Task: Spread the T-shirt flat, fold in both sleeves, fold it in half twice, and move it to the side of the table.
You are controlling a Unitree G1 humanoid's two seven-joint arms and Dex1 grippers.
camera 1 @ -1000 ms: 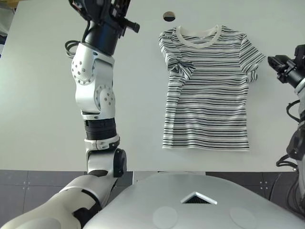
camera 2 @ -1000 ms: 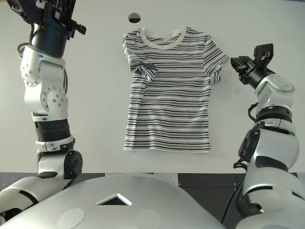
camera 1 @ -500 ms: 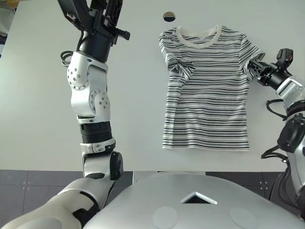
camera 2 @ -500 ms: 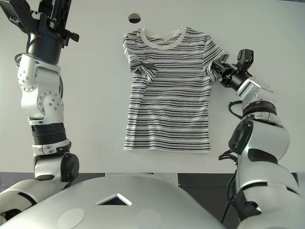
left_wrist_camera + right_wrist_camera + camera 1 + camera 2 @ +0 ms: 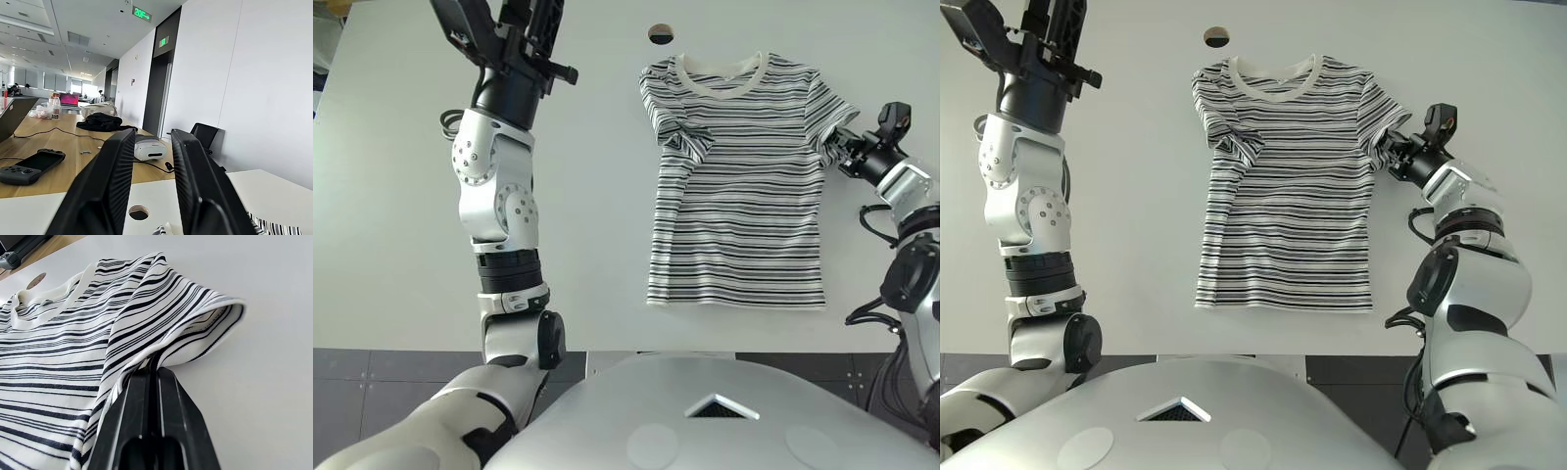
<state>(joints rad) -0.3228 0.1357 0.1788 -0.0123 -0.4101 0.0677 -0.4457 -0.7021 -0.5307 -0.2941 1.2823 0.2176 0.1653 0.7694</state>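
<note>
A black-and-white striped T-shirt (image 5: 739, 186) lies flat on the white table (image 5: 391, 215), collar at the far side. The sleeve on my left (image 5: 690, 142) is folded in over the body. The sleeve on my right (image 5: 195, 328) sticks out, its hem lifted into a small fold. My right gripper (image 5: 843, 149) lies low on the table at that sleeve's lower edge and is shut on the hem (image 5: 151, 363). My left gripper (image 5: 152, 136) is held high over the table's far left, well away from the shirt, and stands open with nothing between its fingers.
A round cable hole (image 5: 660, 34) sits in the table just beyond the shirt's left shoulder. The table's near edge (image 5: 607, 351) runs close below the shirt's hem. Bare tabletop spreads to the left of the shirt.
My right gripper came in from the right to the sleeve and shut on its hem. My left arm shifted a little further left and down.
</note>
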